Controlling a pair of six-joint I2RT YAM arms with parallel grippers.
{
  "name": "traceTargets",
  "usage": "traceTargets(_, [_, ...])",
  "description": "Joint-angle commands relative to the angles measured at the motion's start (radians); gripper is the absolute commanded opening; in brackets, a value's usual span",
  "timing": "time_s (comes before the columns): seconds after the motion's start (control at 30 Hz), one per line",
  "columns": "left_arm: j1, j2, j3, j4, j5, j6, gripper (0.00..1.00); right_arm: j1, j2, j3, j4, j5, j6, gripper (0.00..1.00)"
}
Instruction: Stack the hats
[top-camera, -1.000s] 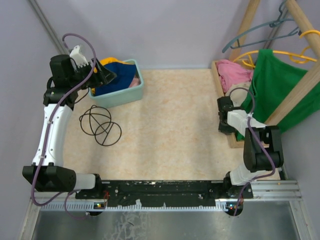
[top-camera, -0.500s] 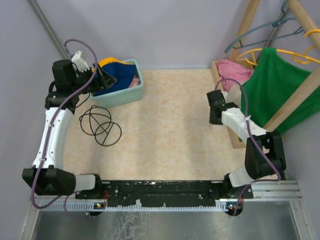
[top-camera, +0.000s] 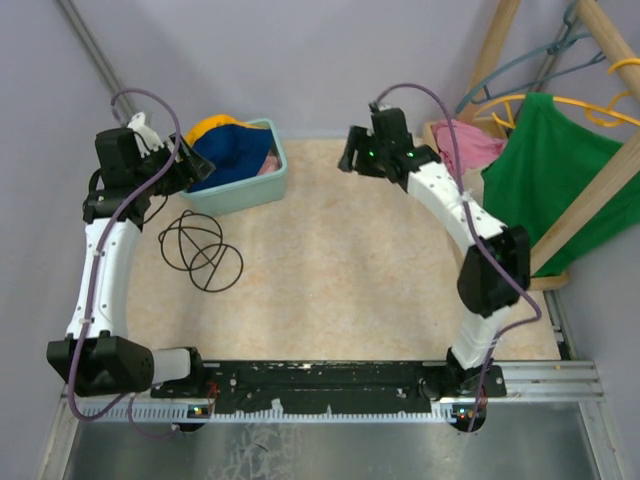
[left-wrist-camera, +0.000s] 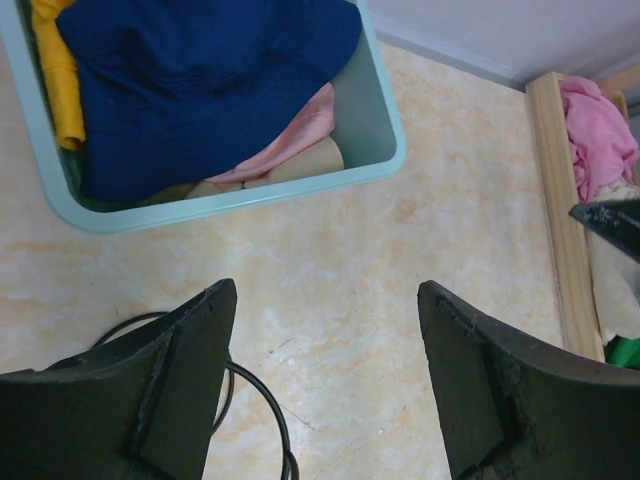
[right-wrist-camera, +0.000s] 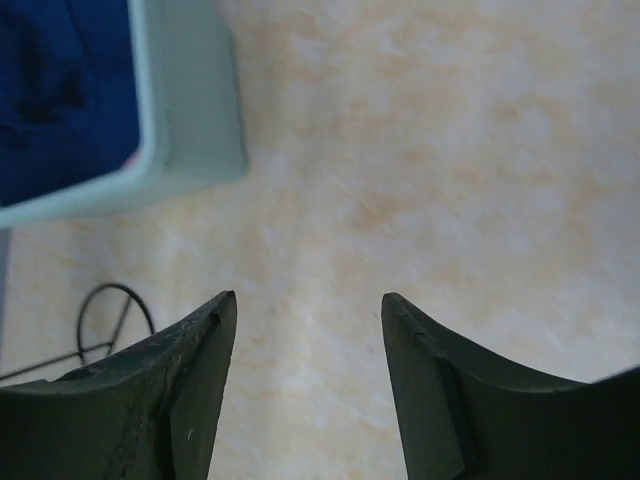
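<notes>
1. The left pincer (top-camera: 196, 168) hangs at the far left of the table, close by the left side of the teal tub (top-camera: 272, 186). From above, its tips are lost against the dark cloth behind them. Its own camera shows both fingers (left-wrist-camera: 170, 390) standing wide apart, with only table and part of the black wire coil between them.
2. All four hats lie in that tub. The navy hat (left-wrist-camera: 200, 80) sprawls on top and covers most of the others.
3. Only a strip of the yellow-orange hat (left-wrist-camera: 55, 70) shows, at the tub's far left corner. The edge of the left wrist view cuts part of it off.
4. The pink hat (left-wrist-camera: 300, 125) is just a fold poking out from under the navy one on the right. The beige hat (left-wrist-camera: 312, 160) is a sliver beneath that, against the tub's wall. I cannot make out the shape of either.
5. In the left wrist view the tub and hats lie beyond the fingertips, apart from them.
6. A black wire coil (top-camera: 200, 250) lies on the table just nearer than the tub. One loop of it disappears behind the left finger in the wrist view.
7. The right pincer (top-camera: 348, 160) is at the far middle of the table, to the right of the tub and apart from it. Its fingers (right-wrist-camera: 160, 400) are parted around nothing. Its camera catches only a blurred corner of the tub, a patch of navy and part of the black wire coil.
8. At the far right a pink cloth (top-camera: 470, 145) is bunched on the wooden frame (left-wrist-camera: 553, 220). A green shirt (top-camera: 540, 180) hangs beside it, partly hidden behind a post.
</notes>
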Motion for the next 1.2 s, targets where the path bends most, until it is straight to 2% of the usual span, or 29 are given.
traceTargets(0.0, [0.018, -0.031, -0.013, -0.014, -0.114, 0.001, 0.8, 0.07, 0.236, 0.312, 0.009, -0.126, 0.088, 0.63])
traceTargets(0.1, [0.066, -0.046, -0.038, -0.027, -0.156, 0.011, 0.81, 0.112, 0.406, 0.54, -0.047, -0.133, 0.112, 0.68])
traceTargets(0.23, [0.143, -0.039, -0.061, -0.004, -0.155, 0.005, 0.82, 0.149, 0.609, 0.862, -0.147, -0.133, 0.137, 0.69])
traceTargets(0.3, [0.159, -0.01, -0.056, 0.009, -0.156, 0.004, 0.82, 0.159, 0.673, 0.942, -0.158, -0.123, 0.148, 0.69])
traceTargets(0.57, [0.193, 0.094, -0.016, 0.048, -0.18, 0.011, 0.82, 0.162, 0.67, 0.799, 0.034, -0.118, 0.231, 0.68])
traceTargets(0.8, [0.2, 0.107, -0.084, 0.081, -0.199, 0.001, 0.82, 0.164, 0.743, 0.846, 0.133, -0.146, 0.312, 0.64])
traceTargets(0.83, [0.201, 0.106, -0.098, 0.083, -0.205, 0.0, 0.82, 0.164, 0.755, 0.855, 0.145, -0.153, 0.323, 0.62])
traceTargets(0.9, [0.208, 0.102, -0.12, 0.084, -0.211, 0.001, 0.82, 0.164, 0.77, 0.863, 0.172, -0.164, 0.339, 0.5])
traceTargets(0.93, [0.211, 0.099, -0.134, 0.084, -0.211, 0.001, 0.82, 0.164, 0.775, 0.861, 0.19, -0.176, 0.348, 0.48])
traceTargets(1.07, [0.229, 0.07, -0.21, 0.093, -0.208, -0.006, 0.82, 0.164, 0.803, 0.88, 0.2, -0.196, 0.368, 0.52])
traceTargets(1.17, [0.236, 0.045, -0.258, 0.093, -0.206, -0.005, 0.82, 0.164, 0.816, 0.884, 0.2, -0.204, 0.372, 0.49])
